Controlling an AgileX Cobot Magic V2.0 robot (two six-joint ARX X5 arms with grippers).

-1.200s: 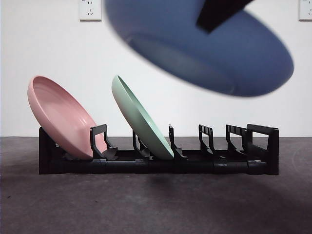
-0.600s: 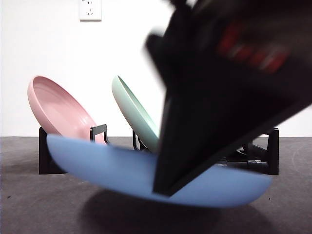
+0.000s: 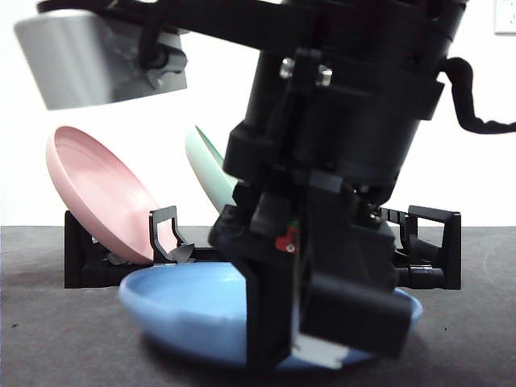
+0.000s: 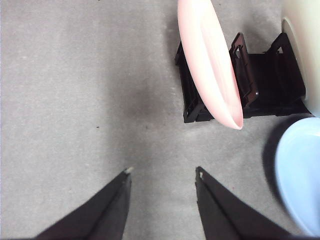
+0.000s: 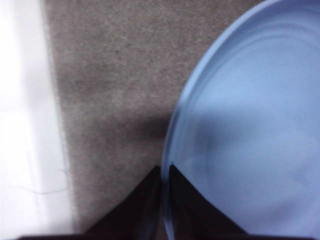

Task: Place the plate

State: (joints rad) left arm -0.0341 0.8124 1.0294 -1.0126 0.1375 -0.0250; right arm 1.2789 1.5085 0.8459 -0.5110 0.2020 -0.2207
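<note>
A light blue plate (image 3: pixel 181 306) lies nearly flat, low over the table, just in front of the black dish rack (image 3: pixel 431 242). My right gripper (image 3: pixel 278 343) comes down from above, big and dark, and is shut on the plate's near rim. The right wrist view shows its jaws (image 5: pixel 165 167) pinching the edge of the blue plate (image 5: pixel 250 125). My left gripper (image 4: pixel 162 172) hangs open and empty over bare table, near the rack's (image 4: pixel 270 85) pink-plate end. The blue plate's (image 4: pixel 302 180) rim shows at that view's edge.
A pink plate (image 3: pixel 97 189) leans in the rack's left slot and a pale green plate (image 3: pixel 205 165) in a slot further right, partly hidden by the arm. The right-hand rack slots hold nothing. A white strip (image 5: pixel 25 125) borders the grey table surface.
The blue plate came down from high above the rack to table level in front of it. The right arm descended with it and now fills the middle of the front view.
</note>
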